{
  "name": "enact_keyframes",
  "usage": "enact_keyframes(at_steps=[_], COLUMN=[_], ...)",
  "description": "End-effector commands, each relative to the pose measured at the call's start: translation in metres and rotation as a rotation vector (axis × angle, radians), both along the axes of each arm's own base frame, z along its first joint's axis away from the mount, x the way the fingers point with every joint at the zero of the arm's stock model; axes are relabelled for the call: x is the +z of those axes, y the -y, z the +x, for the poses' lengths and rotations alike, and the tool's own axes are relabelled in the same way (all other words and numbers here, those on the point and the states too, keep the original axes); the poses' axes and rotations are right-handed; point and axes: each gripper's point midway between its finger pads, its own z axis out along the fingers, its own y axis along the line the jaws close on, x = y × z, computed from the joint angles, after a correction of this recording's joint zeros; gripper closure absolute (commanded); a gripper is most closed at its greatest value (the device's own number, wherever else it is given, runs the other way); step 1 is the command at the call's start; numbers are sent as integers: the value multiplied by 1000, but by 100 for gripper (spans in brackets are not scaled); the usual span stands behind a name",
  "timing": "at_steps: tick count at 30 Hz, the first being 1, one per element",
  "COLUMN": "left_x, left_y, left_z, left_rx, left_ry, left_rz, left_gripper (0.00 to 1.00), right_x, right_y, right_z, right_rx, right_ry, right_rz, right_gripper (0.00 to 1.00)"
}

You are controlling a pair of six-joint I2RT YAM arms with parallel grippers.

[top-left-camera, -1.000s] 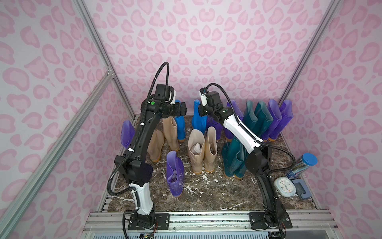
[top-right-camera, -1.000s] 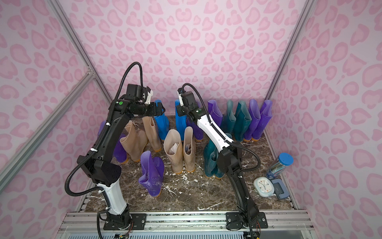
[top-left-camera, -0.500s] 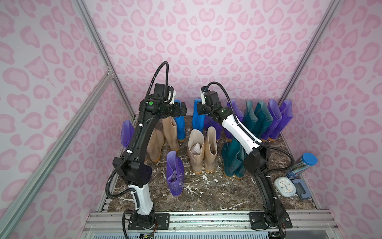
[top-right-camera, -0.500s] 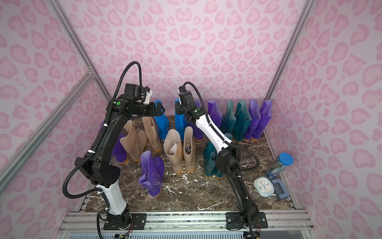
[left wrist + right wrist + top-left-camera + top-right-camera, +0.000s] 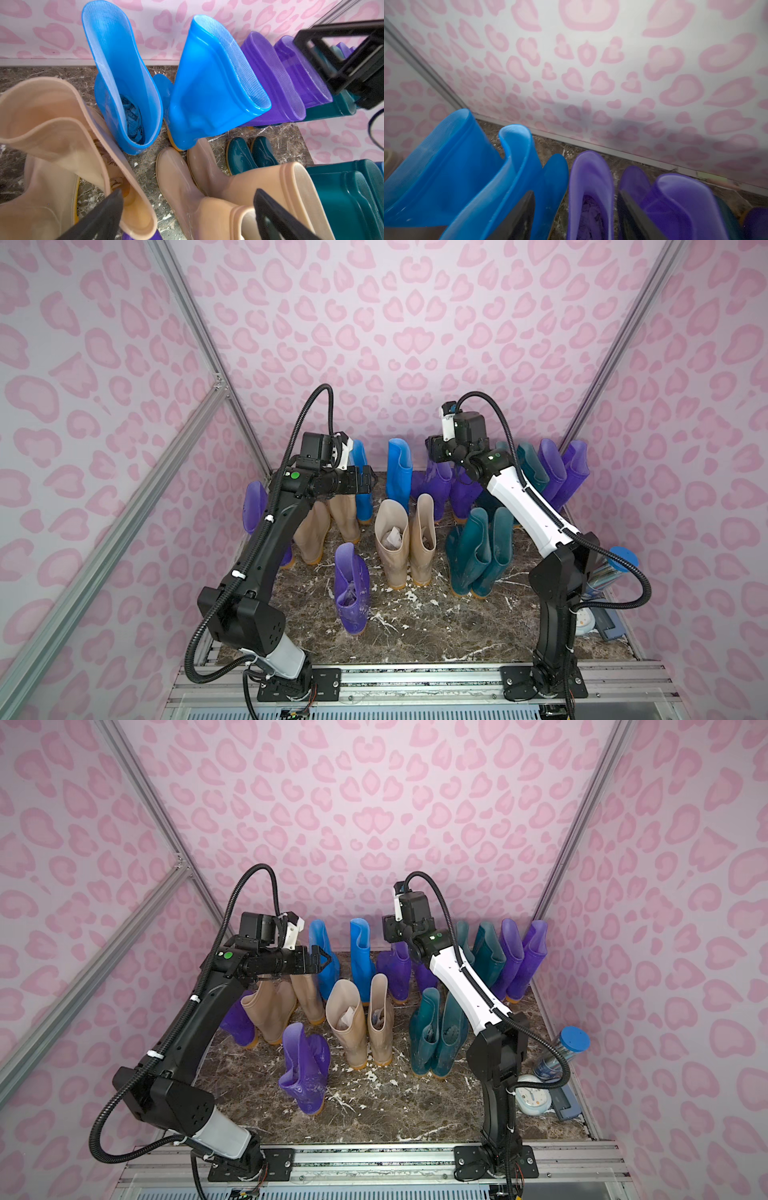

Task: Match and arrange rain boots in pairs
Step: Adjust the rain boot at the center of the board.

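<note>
The rain boots [image 5: 390,543] stand on the dark floor [image 5: 419,635], long tubes going up and soles down. The two blue boots [image 5: 209,83] are by the back wall [image 5: 395,344]. The purple boots [image 5: 589,187] come right next to them.

Both top views show the whole group. There is a beige pair [image 5: 359,1019] in the middle and a teal pair [image 5: 436,1036] beside it. One lone purple boot [image 5: 305,1065] stands in front with its top flopping over. The top views also show a white clock [image 5: 532,1098] and a blue-capped tube [image 5: 573,1038] off to the right side of the floor. No wrist view shows those.

Only the left wrist view shows the toes of the beige pair and the teal pair pointing at the back wall. It also shows the paper [image 5: 132,116] stuffed inside a blue boot.

The right gripper [image 5: 576,193] hangs over a purple boot's mouth. Its jaws are apart and grip nothing. The left gripper [image 5: 188,194] floats above the beige boots with its jaws wide and empty.
</note>
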Motion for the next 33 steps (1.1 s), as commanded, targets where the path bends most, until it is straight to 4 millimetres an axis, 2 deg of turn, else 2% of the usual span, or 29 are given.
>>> enact_keyframes(at_steps=[1,3,8,11,13,16,17,18,19,27,33], left_x=[20,18,12,9,8,9,10,10,10,11,10], left_y=[2,-1,-1,-1,-2,-3,-4,-5,-6,-9,-11], left_z=[3,0,-4,-5,-5,-6,-7,-7,-7,-5,-4], left_rx=[-13,-3,-9,-7,-3,1,3,5,10,17,20], left_ry=[95,104,107,97,94,101,105,108,110,106,101], left_rz=[-24,-14,-22,-28,-35,-39,-39,-38,-40,-60,-71], left_gripper=[1,1,1,1,1,1,1,1,1,1,1], right_x=[-14,-25,-43,-64,-81,-90,-90,-88,-85,-56,-61], right_y=[-11,-8,12,5,5,11,13,17,20,53,61], right_z=[-1,3,12,12,13,18,20,22,24,36,37], right_rx=[72,47,-64,-17,-21,-53,-56,-74,-84,-229,-254], right_ry=[-30,-51,-69,-120,-155,-173,-173,-169,-166,-72,-93], right_rz=[-26,-48,-132,-140,-156,-166,-162,-155,-149,-151,-147], right_gripper=[26,23,23,26,37,60,71,89,100,100,100])
